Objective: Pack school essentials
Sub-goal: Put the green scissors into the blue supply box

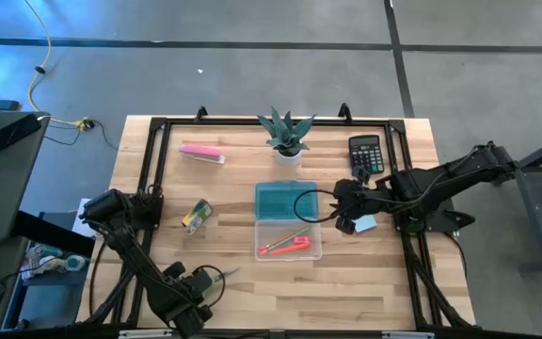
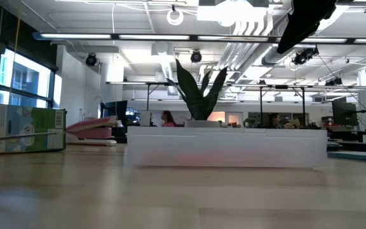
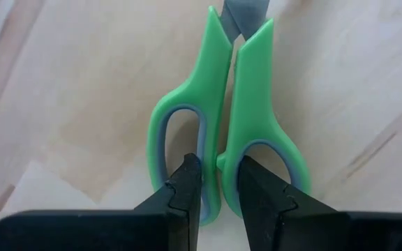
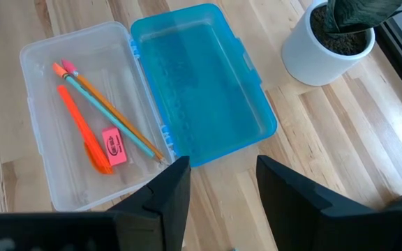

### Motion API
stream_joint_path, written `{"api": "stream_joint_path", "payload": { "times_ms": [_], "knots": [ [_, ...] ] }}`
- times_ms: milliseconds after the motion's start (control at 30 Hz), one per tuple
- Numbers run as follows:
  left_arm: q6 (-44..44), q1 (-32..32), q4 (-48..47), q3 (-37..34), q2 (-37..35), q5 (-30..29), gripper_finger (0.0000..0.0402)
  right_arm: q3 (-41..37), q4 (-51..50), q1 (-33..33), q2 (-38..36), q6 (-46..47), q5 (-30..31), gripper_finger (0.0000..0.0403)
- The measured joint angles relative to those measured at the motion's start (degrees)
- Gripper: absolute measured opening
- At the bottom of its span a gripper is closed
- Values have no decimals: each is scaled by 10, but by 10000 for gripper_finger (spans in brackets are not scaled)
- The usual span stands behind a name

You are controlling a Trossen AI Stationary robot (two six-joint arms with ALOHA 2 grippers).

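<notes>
Green-handled scissors point(image 3: 222, 118) lie near the table's front left point(image 1: 226, 275), blades toward the right, with my left gripper point(image 3: 220, 183) shut on their handles from above. The open pencil case shows a blue lid point(image 4: 201, 84) and a clear tray point(image 4: 82, 111) holding an orange pen point(image 4: 79, 132), two pencils point(image 4: 110, 115) and a pinkish-red eraser point(image 4: 114, 148). My right gripper point(image 4: 222, 185) hovers open beside the case's right side point(image 1: 346, 212), nothing between its fingers. A light-blue sticky pad point(image 1: 367, 223) lies on the table just under it. My left gripper pinches the scissors at the handle loops: one fingertip point(image 3: 187, 178) sits in one loop, the other point(image 3: 255, 181) in the other, with the loops' inner rims point(image 3: 218, 150) between them. The fingers point down, across the handles. Whether the scissors are clear of the table I cannot tell.
A potted plant point(image 1: 287, 137) stands behind the case, a black calculator point(image 1: 365, 153) at the far right, a flat pink bar point(image 1: 201, 153) at the far left. A small yellow-green box point(image 1: 196, 216) lies left of the case. A black frame point(image 1: 149, 169) borders the table.
</notes>
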Motion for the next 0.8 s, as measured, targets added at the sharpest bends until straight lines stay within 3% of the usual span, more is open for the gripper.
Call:
{"api": "stream_joint_path", "payload": {
  "times_ms": [433,667,800],
  "knots": [
    [75,38,-4,1,-27,-45,49,0,1,0,0,0,1,156],
    [85,50,-12,1,-62,-72,16,0,2,0,0,0,1,156],
    [85,53,-12,1,-68,-70,19,0,1,0,0,0,0,156]
  ]
}}
